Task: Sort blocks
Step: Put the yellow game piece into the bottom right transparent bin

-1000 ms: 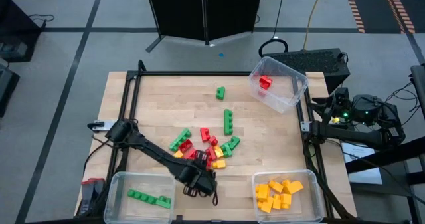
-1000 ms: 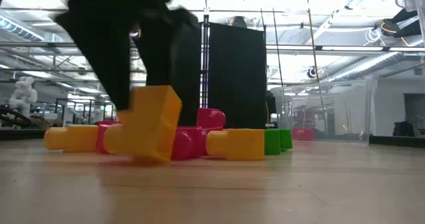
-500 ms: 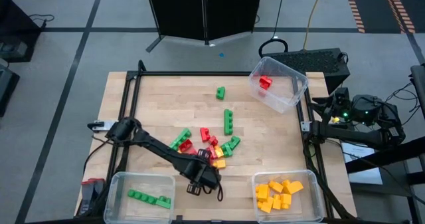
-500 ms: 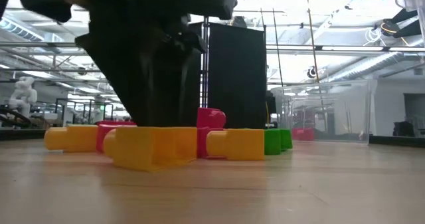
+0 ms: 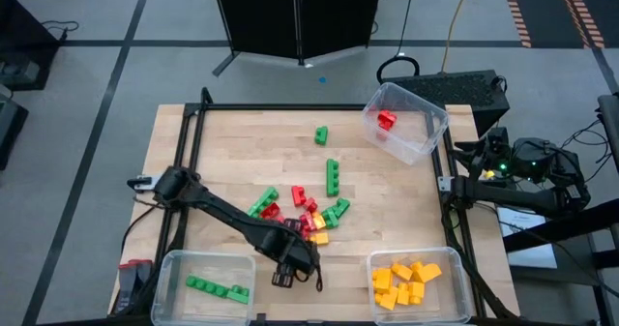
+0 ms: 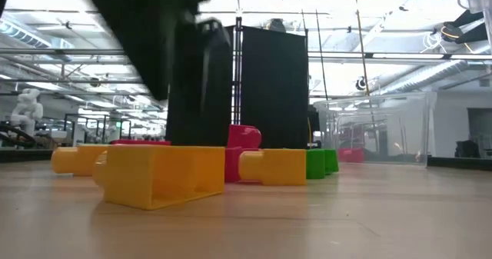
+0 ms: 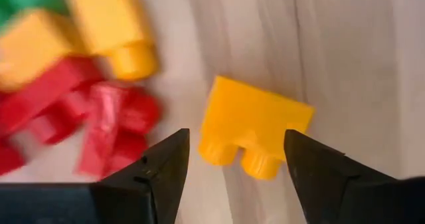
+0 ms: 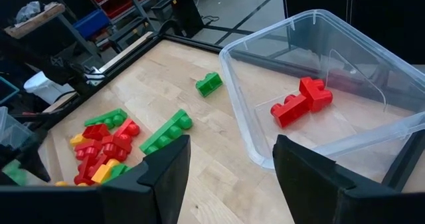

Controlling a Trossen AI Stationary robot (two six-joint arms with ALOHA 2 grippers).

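Yellow block (image 7: 255,127) lies flat, studs toward open left claw (image 7: 232,177).

In the high view, the left gripper (image 5: 290,268) covers whatever lies beneath it near the table's (image 5: 232,142) front edge. In the low view, a yellow block (image 6: 157,174) hides much of the pile (image 6: 254,155) behind it. The red blocks (image 7: 86,121) in the left wrist view are blurred.

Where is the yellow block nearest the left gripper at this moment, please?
The yellow block lies flat on the table below the open left gripper's fingers, just clear of the mixed pile, toward the table's near edge.
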